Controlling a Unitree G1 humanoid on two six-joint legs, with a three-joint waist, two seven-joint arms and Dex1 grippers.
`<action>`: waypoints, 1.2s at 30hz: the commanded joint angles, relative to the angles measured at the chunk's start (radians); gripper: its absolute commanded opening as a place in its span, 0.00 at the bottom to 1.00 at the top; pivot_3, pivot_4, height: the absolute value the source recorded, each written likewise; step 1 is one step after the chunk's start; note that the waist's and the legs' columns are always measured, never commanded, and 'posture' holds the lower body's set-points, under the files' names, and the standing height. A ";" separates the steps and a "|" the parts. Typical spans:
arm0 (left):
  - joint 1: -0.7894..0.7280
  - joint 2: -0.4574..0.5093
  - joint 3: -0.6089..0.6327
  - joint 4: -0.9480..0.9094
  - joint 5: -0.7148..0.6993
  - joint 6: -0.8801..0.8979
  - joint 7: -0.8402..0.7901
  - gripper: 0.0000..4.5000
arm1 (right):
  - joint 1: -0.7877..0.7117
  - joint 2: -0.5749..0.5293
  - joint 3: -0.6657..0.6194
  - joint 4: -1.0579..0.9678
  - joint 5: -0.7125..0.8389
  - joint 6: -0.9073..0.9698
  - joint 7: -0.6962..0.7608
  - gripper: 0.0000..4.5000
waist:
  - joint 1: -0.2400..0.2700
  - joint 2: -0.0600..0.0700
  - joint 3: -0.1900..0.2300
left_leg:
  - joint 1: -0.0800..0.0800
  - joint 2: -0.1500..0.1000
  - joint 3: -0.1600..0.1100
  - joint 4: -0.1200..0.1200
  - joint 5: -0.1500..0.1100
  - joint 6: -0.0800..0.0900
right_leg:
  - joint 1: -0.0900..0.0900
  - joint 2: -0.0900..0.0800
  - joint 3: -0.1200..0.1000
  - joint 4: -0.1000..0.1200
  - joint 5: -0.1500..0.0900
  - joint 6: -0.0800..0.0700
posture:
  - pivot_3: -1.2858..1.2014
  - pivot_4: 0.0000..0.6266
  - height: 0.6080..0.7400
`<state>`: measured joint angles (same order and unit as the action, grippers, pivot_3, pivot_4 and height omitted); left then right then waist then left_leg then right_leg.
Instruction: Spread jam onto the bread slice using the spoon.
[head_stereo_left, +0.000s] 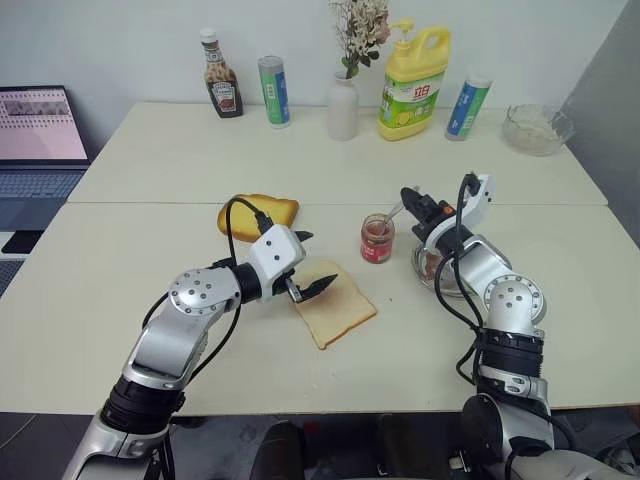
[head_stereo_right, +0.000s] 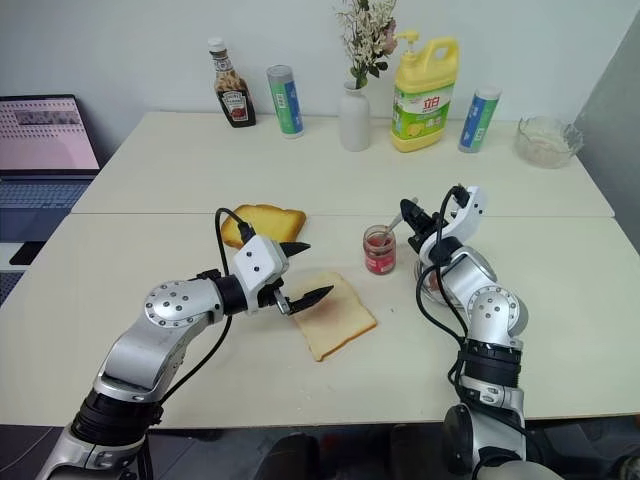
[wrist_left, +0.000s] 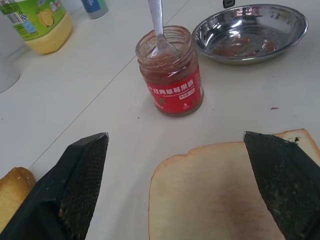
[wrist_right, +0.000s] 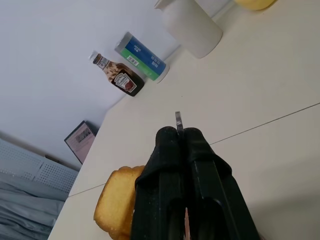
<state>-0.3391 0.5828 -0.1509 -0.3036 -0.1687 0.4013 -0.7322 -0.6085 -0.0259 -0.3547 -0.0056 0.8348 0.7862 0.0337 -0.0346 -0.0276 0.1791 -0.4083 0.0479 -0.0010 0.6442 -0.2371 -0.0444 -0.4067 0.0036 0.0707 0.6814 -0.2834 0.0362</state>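
The bread slice (head_stereo_left: 338, 308), thin and pale tan, lies flat on the table in front of me with a faint pinkish tint in its middle. My left gripper (head_stereo_left: 317, 260) hovers open over the slice's far-left edge, with nothing between its black fingers (wrist_left: 82, 175). Just beyond the slice stands the small glass jar of red jam (head_stereo_left: 377, 240). The silver spoon (wrist_left: 157, 27) stands in the jar, bowl down. My right gripper (head_stereo_left: 413, 202) is shut on the spoon's handle, whose tip (wrist_right: 178, 121) pokes out past the fingers.
A round steel dish (head_stereo_left: 437, 272) with red smears sits right of the jar, under my right arm. A thicker golden slice (head_stereo_left: 258, 212) lies behind my left gripper. Ketchup bottle (head_stereo_left: 222, 88), tubes, vase (head_stereo_left: 343, 105), yellow detergent bottle (head_stereo_left: 414, 85) and glass bowl (head_stereo_left: 537, 128) line the far edge; a laptop (head_stereo_left: 35, 140) stands left.
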 joint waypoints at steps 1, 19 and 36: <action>-0.013 -0.006 0.003 -0.017 0.008 -0.028 0.000 1.00 | -0.021 -0.006 -0.008 -0.039 0.032 -0.003 -0.005 0.01 | 0.000 0.000 0.000 | 0.000 0.000 0.000 0.000 0.000 0.000 | 0.000 0.000 0.000 0.000 0.000 0.000 | 0.52 0.24 1.00; -0.018 -0.011 0.003 -0.012 0.016 -0.037 -0.003 1.00 | -0.042 -0.020 -0.075 -0.011 0.139 0.026 -0.073 0.01 | 0.000 0.000 0.000 | 0.000 0.000 0.000 0.000 0.000 0.000 | 0.000 0.000 0.000 0.000 0.000 0.000 | 0.52 0.24 1.00; -0.024 -0.009 0.015 0.013 0.016 -0.062 -0.008 1.00 | -0.059 -0.061 -0.100 -0.012 0.188 0.016 -0.099 0.01 | 0.000 0.000 0.000 | 0.000 0.000 0.000 0.000 0.000 0.000 | 0.000 0.000 0.000 0.000 0.000 0.000 | 0.52 0.24 1.00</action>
<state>-0.3493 0.5726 -0.1515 -0.2731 -0.1530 0.3626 -0.7362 -0.6424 -0.0832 -0.4339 0.0047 0.9899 0.8148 -0.0603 -0.0344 -0.0276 0.1791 -0.4087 0.0479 -0.0010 0.6441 -0.2371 -0.0443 -0.4067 0.0036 0.0706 0.6809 -0.2834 0.0362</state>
